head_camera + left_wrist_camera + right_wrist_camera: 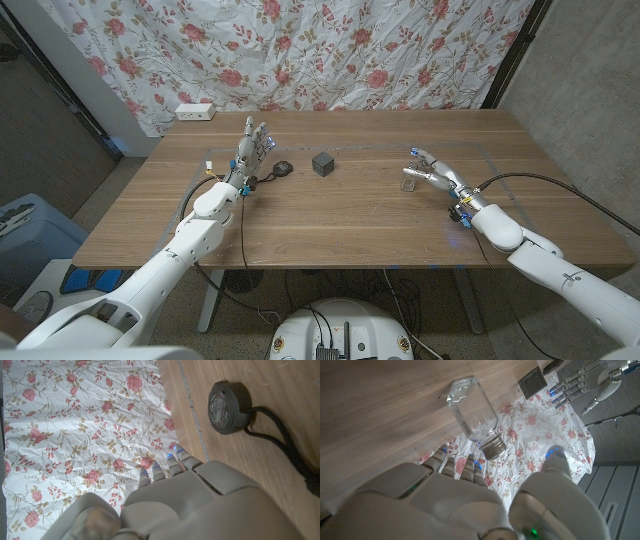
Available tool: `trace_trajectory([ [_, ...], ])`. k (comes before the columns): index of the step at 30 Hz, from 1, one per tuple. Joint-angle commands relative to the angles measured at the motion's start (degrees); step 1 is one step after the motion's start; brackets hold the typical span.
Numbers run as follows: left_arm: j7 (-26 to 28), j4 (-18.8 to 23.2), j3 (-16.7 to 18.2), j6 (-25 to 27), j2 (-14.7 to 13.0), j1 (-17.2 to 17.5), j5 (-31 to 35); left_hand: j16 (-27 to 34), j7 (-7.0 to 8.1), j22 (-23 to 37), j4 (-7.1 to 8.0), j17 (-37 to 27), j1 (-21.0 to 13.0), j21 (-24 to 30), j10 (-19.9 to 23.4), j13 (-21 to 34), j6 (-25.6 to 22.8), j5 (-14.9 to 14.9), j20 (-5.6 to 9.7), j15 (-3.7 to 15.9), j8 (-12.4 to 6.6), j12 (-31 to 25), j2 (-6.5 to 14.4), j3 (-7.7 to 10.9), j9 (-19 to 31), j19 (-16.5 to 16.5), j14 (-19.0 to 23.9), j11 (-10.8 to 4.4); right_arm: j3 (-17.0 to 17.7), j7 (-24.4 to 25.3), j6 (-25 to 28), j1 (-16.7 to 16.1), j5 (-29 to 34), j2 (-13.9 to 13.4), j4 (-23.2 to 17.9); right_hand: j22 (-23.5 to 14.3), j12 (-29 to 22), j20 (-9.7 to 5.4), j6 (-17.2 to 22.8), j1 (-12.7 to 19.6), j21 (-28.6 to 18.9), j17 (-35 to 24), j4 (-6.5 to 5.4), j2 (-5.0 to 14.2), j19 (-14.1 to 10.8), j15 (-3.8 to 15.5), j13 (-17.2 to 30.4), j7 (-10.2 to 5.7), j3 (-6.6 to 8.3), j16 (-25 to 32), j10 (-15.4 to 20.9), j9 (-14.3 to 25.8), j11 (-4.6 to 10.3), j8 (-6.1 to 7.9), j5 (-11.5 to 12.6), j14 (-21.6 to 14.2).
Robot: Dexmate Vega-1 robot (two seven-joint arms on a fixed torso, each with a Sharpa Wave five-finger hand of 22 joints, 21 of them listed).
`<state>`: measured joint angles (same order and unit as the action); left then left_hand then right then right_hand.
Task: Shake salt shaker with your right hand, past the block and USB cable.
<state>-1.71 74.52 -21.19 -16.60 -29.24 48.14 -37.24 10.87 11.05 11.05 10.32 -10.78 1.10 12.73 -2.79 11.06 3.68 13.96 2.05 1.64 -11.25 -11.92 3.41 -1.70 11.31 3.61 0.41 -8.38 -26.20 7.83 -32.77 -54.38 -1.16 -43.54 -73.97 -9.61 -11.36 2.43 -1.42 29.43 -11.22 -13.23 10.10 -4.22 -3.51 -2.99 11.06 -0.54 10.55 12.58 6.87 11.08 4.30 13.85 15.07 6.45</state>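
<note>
Two open robot hands: right (428,171) around clear glass salt shaker (409,180), left (250,150) upright, empty.

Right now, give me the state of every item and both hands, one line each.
salt shaker: upright on the table, not yet gripped
right hand: open, fingers around the shaker
left hand: open, fingers up, holding nothing
block: sitting on the table, untouched
USB cable: looped, lying by left hand

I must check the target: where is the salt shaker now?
In the head view the salt shaker stands on the table's right side, just beside the right hand, well right of the block.
</note>
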Motion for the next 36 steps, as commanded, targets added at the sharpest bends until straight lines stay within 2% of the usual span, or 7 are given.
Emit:
trace_trajectory([
  [1,0.0,0.0,0.0,0.0,0.0,0.0,0.0,0.3,0.47,0.3,0.35,-0.3,0.0,0.3,0.0,0.2,-0.2,0.2,1.34,6.06,-0.25,-0.2,5.8,-0.10,0.3,0.3,0.1,-0.58,-1.6,0.2,-2.0,1.9,1.2,1.2,3.8,-0.1,-0.3,-0.34,0.7,1.8,-0.3,0.0,0.10,-0.14,-1.0,0.19,0.3,-0.15,0.77,0.5,1.0,0.1,0.19,0.44,0.4,-0.5],
  [11,0.0,0.0,0.0,0.0,0.0,0.0,0.0,0.3,0.44,0.3,0.35,-0.3,0.0,0.3,-0.1,0.2,-0.2,0.2,1.34,6.11,-0.26,-0.2,5.8,-0.10,0.3,0.3,0.1,-0.59,-2.8,-1.1,-2.5,3.7,1.5,1.3,6.0,0.0,-0.5,-1.01,2.1,5.9,-0.4,0.4,0.29,0.19,-2.8,1.27,0.2,-1.62,2.36,1.0,2.9,0.2,1.50,1.17,1.1,-2.1],
  [17,0.0,0.0,0.0,0.0,0.0,0.0,0.0,0.3,0.37,0.3,0.35,-0.3,0.0,0.3,-0.1,0.2,-0.2,0.3,1.34,6.08,-0.25,-0.2,5.8,-0.10,0.3,0.3,0.1,-0.48,-3.4,-1.9,-2.3,4.3,1.6,1.2,6.6,0.0,-0.7,-1.68,3.6,8.9,-0.6,0.7,0.34,-0.30,-4.6,2.03,0.2,-2.90,3.19,1.2,4.6,0.2,2.89,1.88,1.8,-3.4],
  [21,0.0,0.0,0.0,0.0,0.0,0.0,0.0,0.3,0.43,0.3,0.35,-0.3,0.0,0.3,-0.1,0.2,-0.2,0.3,1.34,6.07,-0.25,-0.2,5.8,-0.10,0.3,0.3,0.1,-0.52,-3.7,-2.1,-1.9,4.5,1.9,0.9,6.6,0.0,-0.9,-1.75,4.9,10.4,-0.6,0.9,0.31,-1.03,-5.5,2.60,0.2,-3.82,3.42,1.4,6.0,0.2,3.67,2.44,2.3,-4.5],
  [23,0.0,0.0,0.0,0.0,0.0,0.0,0.0,0.3,0.46,0.3,0.35,-0.3,0.0,0.2,-0.1,0.2,-0.2,0.2,1.36,6.01,-0.25,-0.2,5.8,-0.10,0.3,0.3,0.1,-0.65,-3.8,-2.1,-2.0,4.6,2.0,0.8,6.8,0.0,-1.1,-1.78,5.7,11.3,-0.7,1.0,0.27,-1.52,-6.2,2.84,0.2,-4.22,3.52,1.5,7.2,0.3,4.64,2.78,2.7,-5.1],
  [29,0.0,0.0,0.0,0.0,0.0,0.0,0.0,0.3,0.39,0.3,0.35,-0.3,0.0,0.2,0.0,0.2,-0.2,0.2,1.38,6.03,-0.26,-0.2,5.8,-0.10,0.3,0.3,0.1,-0.59,-3.9,-1.7,-1.6,4.9,2.3,0.7,7.1,0.0,-1.3,-2.04,7.6,13.1,-0.7,1.2,0.13,-2.09,-7.4,3.67,0.2,-5.19,3.81,1.8,9.1,0.4,5.26,3.63,3.6,-6.4],
  [36,0.0,0.0,0.0,0.0,0.0,0.0,0.0,0.3,0.44,0.3,0.35,-0.3,0.0,0.3,0.0,0.2,-0.2,0.2,1.36,6.04,-0.27,-0.2,5.8,-0.10,0.3,0.3,0.1,-0.54,-4.1,-1.3,-1.5,5.3,2.1,1.1,7.8,0.0,-1.6,-2.59,11.7,14.0,-0.6,1.2,-0.82,-2.09,-9.2,4.88,0.1,-6.42,3.68,2.4,12.5,0.5,6.57,5.43,4.8,-8.6],
])
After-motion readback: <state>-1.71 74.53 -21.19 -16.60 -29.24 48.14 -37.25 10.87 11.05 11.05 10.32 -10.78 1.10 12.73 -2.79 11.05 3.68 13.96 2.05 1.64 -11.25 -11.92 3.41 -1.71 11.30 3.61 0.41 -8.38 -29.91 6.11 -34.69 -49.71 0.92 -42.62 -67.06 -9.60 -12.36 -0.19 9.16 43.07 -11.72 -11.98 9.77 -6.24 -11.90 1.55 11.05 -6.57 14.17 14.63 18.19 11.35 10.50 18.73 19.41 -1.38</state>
